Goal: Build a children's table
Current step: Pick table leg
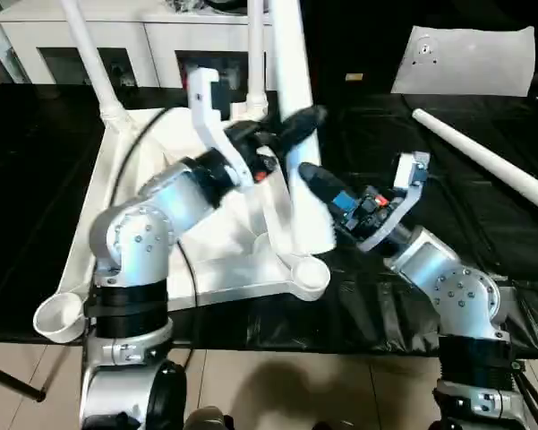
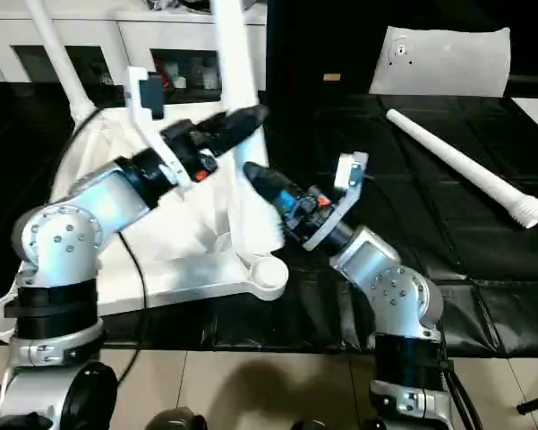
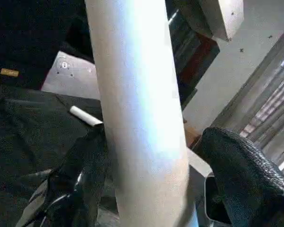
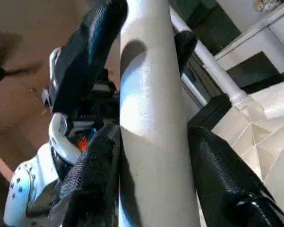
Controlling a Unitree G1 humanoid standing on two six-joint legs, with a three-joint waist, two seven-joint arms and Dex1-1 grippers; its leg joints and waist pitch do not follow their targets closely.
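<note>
The children's table lies upside down, its white ribbed top (image 1: 89, 233) on the black work table. Two legs (image 1: 89, 54) (image 1: 258, 54) stand upright in the far corner sockets. A third thick white leg (image 1: 286, 54) is upright, its lower end close by the near right socket (image 1: 309, 273); whether it is in the socket I cannot tell. My right gripper (image 1: 309, 175) is shut on this leg low down, a finger (image 4: 90, 179) on each side. My left gripper (image 1: 295, 125) straddles it higher up, open, with a gap beside one finger (image 3: 241, 175). Another leg (image 1: 483, 157) lies loose to the right.
The near left socket (image 1: 58, 318) overhangs the work table's front edge. A white cabinet (image 1: 161, 40) stands behind the table. A white sheet-like piece (image 1: 470, 58) leans at the back right. Black cover (image 1: 412, 125) lies between the table top and the loose leg.
</note>
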